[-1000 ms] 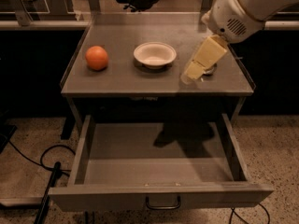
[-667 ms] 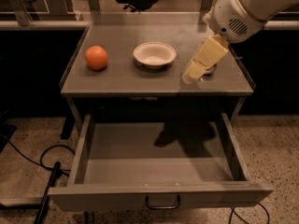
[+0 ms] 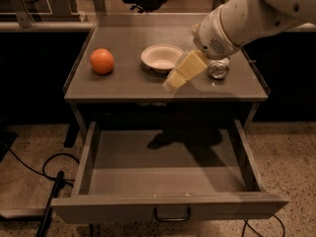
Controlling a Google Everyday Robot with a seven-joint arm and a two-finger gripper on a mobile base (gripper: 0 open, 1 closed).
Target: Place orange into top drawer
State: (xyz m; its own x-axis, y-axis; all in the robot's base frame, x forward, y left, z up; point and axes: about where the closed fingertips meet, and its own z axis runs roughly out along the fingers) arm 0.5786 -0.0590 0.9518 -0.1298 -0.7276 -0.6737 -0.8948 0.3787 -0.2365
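Observation:
The orange (image 3: 101, 61) sits on the left part of the grey cabinet top (image 3: 123, 85). The top drawer (image 3: 168, 172) is pulled out wide below, with nothing in it; its flat front with a small dark handle (image 3: 172, 215) faces me. My gripper (image 3: 174, 83) hangs from the white arm (image 3: 247, 19) above the front middle of the cabinet top, to the right of the orange and just in front of the white bowl (image 3: 161, 57). It holds nothing that I can see.
A silver can (image 3: 217, 69) lies on the cabinet top to the right, partly behind the arm. Black cables (image 3: 34, 169) run over the floor at the left. Desks and an office chair stand behind the cabinet.
The arm and gripper have moved left along the cabinet top, from the right side to in front of the bowl. The silver can now shows. The orange and drawer have not moved.

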